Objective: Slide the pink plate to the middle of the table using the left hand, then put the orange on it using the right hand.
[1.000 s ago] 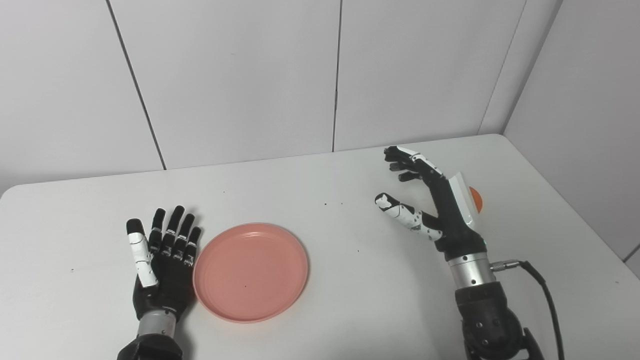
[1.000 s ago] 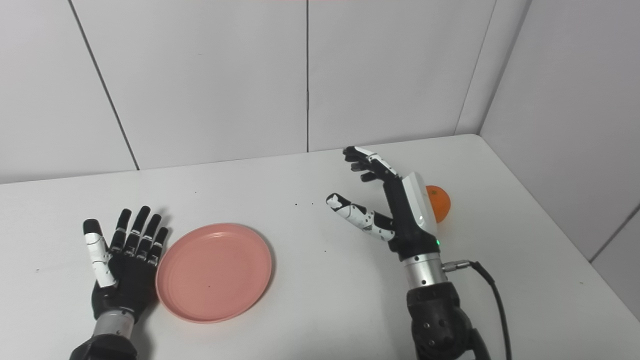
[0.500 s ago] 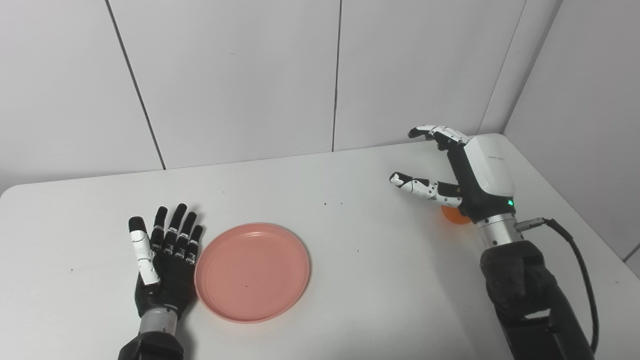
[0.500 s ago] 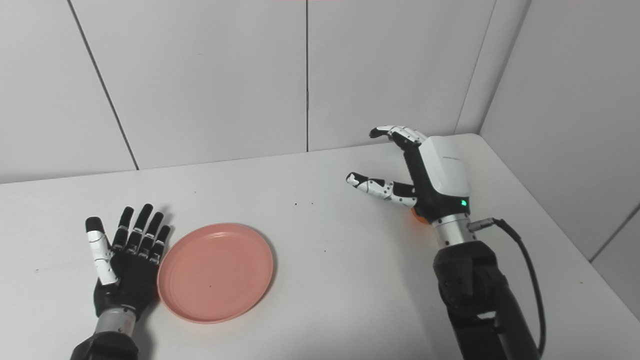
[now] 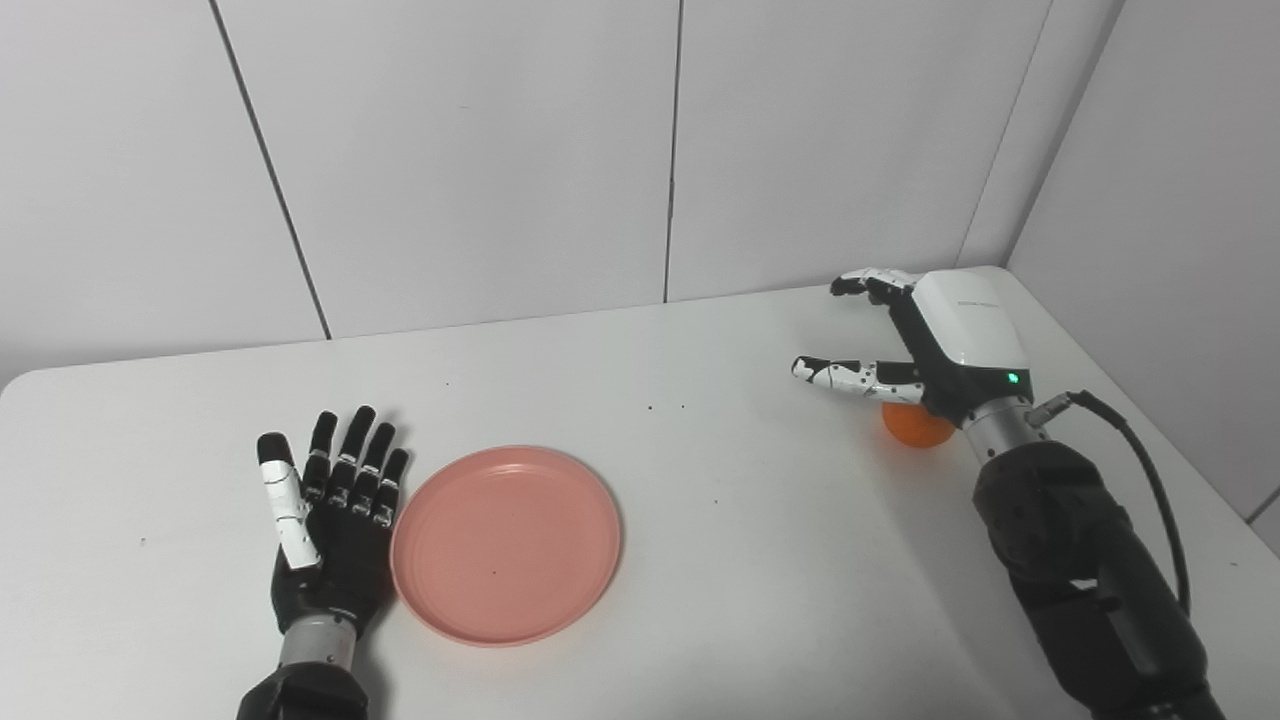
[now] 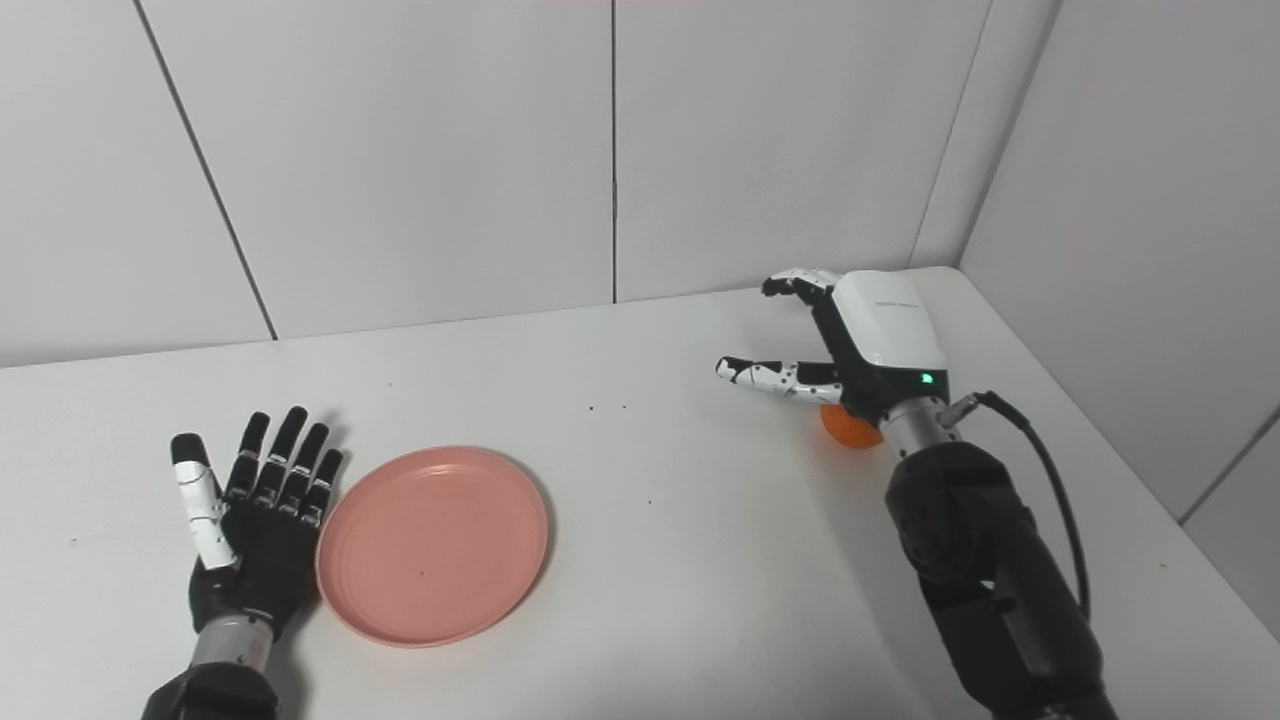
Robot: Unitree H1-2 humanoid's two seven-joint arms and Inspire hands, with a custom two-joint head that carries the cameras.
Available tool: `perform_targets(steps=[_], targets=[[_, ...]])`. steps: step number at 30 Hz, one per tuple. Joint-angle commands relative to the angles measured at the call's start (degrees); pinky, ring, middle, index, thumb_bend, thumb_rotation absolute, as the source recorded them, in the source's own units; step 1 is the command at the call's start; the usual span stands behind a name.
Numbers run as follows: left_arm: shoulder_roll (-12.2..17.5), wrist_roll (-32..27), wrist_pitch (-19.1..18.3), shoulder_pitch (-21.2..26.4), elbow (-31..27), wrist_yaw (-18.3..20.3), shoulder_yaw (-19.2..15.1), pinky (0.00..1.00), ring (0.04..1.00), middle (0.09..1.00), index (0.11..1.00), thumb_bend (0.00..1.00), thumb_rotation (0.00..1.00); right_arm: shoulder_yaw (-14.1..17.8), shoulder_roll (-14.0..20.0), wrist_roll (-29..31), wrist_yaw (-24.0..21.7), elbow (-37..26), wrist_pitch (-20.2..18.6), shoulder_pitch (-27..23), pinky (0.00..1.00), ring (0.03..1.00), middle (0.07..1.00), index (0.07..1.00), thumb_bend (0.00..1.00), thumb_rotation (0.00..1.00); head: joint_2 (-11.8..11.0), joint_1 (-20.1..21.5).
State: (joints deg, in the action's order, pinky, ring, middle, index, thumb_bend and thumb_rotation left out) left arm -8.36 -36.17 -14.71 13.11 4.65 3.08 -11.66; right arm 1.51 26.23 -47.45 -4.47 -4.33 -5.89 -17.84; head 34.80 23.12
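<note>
White panelled walls meet in a corner behind a white table [image 5: 700, 560] that fills the lower part of both head views. Nearest the camera on the left side, the left hand [image 5: 330, 520] lies flat on the tabletop, palm up, fingers [image 5: 345, 470] straight and slightly spread, holding nothing. Its right edge lies just beside the rim of the pink plate [image 5: 505, 545]; whether they touch cannot be told. That plate sits upright and bare on the left-centre of the table, well apart from the fruit. On the right side, the dark forearm of the other arm rises from the bottom edge with a black cable [image 5: 1150, 490] looping off its wrist. Farther back, the right hand [image 5: 935, 345] hangs palm down over the orange [image 5: 915, 425], its white back cover facing up and a green light showing near the wrist. Its fingers are curled but apart and its thumb reaches out to the left, so it grips nothing. That orange rests on the table toward the far right, partly hidden under the heel of the hand.
</note>
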Motion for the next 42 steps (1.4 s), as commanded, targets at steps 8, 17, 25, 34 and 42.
perform_targets(steps=[8,17,25,34,42], targets=[[-0.5,1.1,-2.0,-2.4,2.9,-1.6,0.0,1.0,0.946,0.915,0.972,0.81,0.69,-1.2,3.2,-0.9,1.3,4.0,-1.6,-3.6,0.6,0.662,0.711,0.684,0.84,0.76,0.1,-0.1],[-0.5,1.0,-2.1,-2.6,2.8,-1.5,-0.2,1.0,0.946,0.916,0.978,0.81,0.68,-2.4,4.0,-1.8,2.2,8.1,-2.6,-4.7,0.57,0.635,0.7,0.687,0.83,0.76,0.1,-0.3],[-0.4,1.0,-2.3,-2.6,2.5,-1.6,-0.2,1.0,0.948,0.915,0.976,0.81,0.69,-3.3,4.6,-2.0,3.5,12.2,-2.9,-5.7,0.55,0.635,0.689,0.682,0.83,0.77,0.1,-0.4],[-0.3,1.3,-2.4,-2.7,2.3,-1.6,0.0,1.0,0.942,0.917,0.974,0.81,0.69,-5.8,6.3,-4.2,7.5,17.1,-2.0,-6.5,0.58,0.649,0.687,0.668,0.84,0.74,0.2,-0.4],[-0.3,1.0,-2.5,-2.9,2.1,-1.5,0.0,1.0,0.953,0.918,0.981,0.8,0.69,-7.9,7.3,-5.5,9.7,19.0,-2.7,-6.1,0.69,0.698,0.712,0.657,0.84,0.73,0.4,-0.5]])
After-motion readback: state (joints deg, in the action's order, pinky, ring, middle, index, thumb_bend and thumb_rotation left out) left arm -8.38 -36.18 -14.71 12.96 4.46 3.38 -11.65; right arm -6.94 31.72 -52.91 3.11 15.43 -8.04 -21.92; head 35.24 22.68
